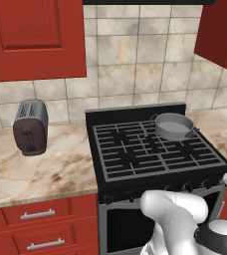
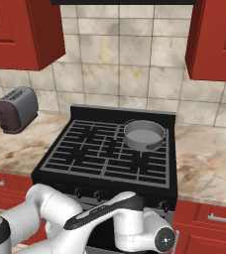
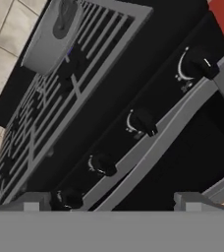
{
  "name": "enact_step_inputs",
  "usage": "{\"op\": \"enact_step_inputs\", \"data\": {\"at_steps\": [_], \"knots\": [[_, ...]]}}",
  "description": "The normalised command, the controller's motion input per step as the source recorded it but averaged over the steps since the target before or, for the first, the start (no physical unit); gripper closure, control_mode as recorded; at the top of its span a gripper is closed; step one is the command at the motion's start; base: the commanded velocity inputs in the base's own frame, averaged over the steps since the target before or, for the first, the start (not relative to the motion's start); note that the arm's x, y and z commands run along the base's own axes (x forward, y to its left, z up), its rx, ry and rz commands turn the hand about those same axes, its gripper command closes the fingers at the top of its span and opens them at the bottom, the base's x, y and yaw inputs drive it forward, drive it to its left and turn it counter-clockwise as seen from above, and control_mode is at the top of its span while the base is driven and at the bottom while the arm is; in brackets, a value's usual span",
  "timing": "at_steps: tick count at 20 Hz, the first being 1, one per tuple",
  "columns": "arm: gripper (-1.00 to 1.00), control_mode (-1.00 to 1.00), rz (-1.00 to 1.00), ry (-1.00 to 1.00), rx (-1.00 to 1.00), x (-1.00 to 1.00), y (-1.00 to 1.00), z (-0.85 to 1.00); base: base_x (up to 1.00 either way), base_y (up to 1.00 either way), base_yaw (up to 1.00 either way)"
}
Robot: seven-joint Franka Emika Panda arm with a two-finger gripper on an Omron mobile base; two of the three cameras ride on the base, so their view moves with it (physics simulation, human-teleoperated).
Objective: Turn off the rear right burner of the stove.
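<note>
A black stove fills the centre of both base views, a grey pot sitting on its rear right burner, while in the hand view the gripper, fingers spread wide and empty, faces the front knobs.
</note>
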Motion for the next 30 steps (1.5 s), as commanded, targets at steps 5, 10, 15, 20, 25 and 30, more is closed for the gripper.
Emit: {"op": "enact_step_inputs", "data": {"at_steps": [5,10,15,20,25,30], "knots": [[-1.0,-1.0,0.0,-0.06,0.08,0.06,0.0,-0.24,0.0,0.0,0.0],[-1.0,-1.0,0.0,-0.05,0.01,0.08,0.0,-0.02,0.0,0.0,0.0],[-1.0,-1.0,0.0,-0.02,0.0,0.06,0.0,-0.04,0.0,0.0,0.0],[-1.0,-1.0,-0.01,-0.02,0.0,0.0,-0.11,-0.12,0.0,0.0,0.0],[-1.0,-1.0,-0.08,0.0,0.0,0.15,0.17,-0.07,0.0,0.0,0.0],[-1.0,-1.0,-0.09,0.0,0.0,0.23,0.3,-0.05,0.0,0.0,0.0]]}}
